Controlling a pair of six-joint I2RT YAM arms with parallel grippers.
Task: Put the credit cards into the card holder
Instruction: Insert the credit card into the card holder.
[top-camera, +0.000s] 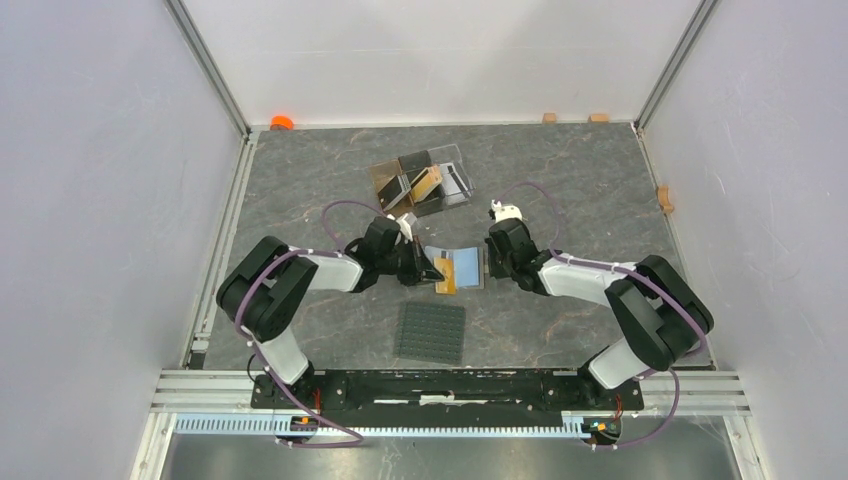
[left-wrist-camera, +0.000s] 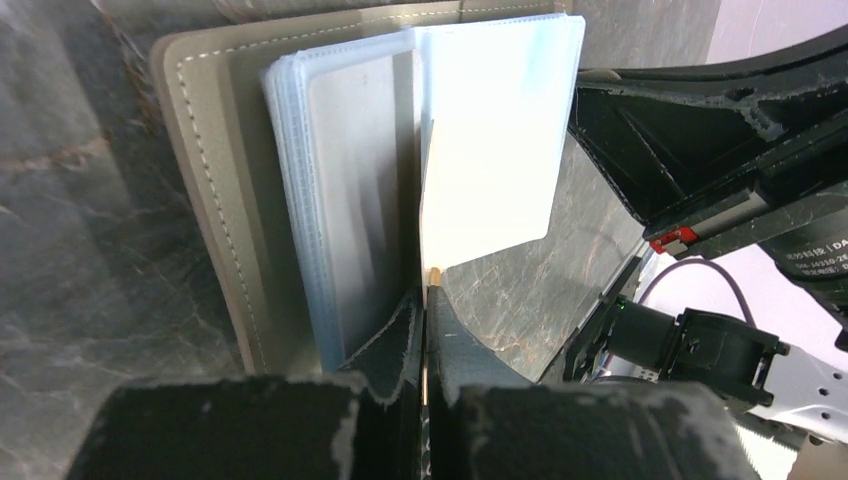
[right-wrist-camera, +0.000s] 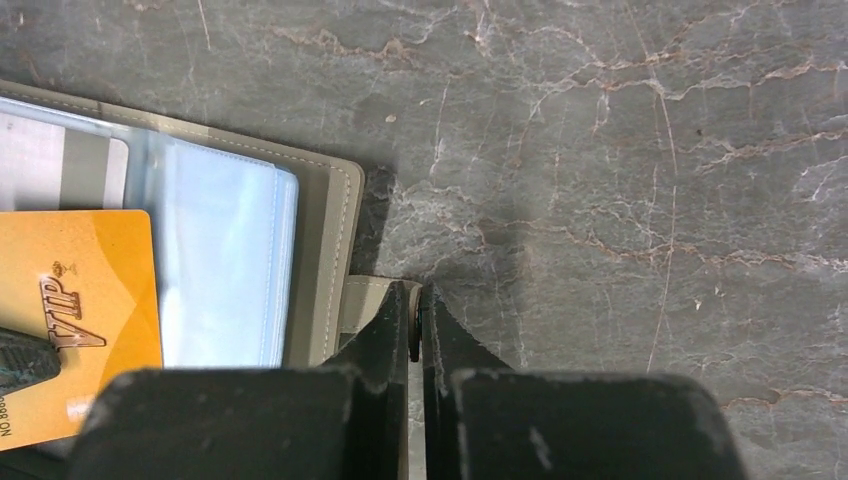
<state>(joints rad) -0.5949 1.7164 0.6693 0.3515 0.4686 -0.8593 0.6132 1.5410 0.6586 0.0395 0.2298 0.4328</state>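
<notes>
The olive-taupe card holder (top-camera: 468, 268) lies open on the table between both arms, its clear bluish pockets (right-wrist-camera: 225, 260) facing up. My left gripper (left-wrist-camera: 425, 295) is shut on a gold-orange credit card (right-wrist-camera: 80, 300), seen edge-on (left-wrist-camera: 434, 272) in the left wrist view. The card lies over the holder's left part, its far end at the pockets (left-wrist-camera: 340, 200). My right gripper (right-wrist-camera: 418, 300) is shut on the holder's snap tab (right-wrist-camera: 365, 300) at its right edge. In the top view the left gripper (top-camera: 428, 268) and right gripper (top-camera: 487, 262) flank the holder.
A clear slotted stand (top-camera: 420, 182) with more cards, black and gold ones, stands behind the holder. A dark grey studded mat (top-camera: 432, 332) lies in front, towards the arm bases. Grey marbled tabletop (right-wrist-camera: 620, 180) extends right of the holder.
</notes>
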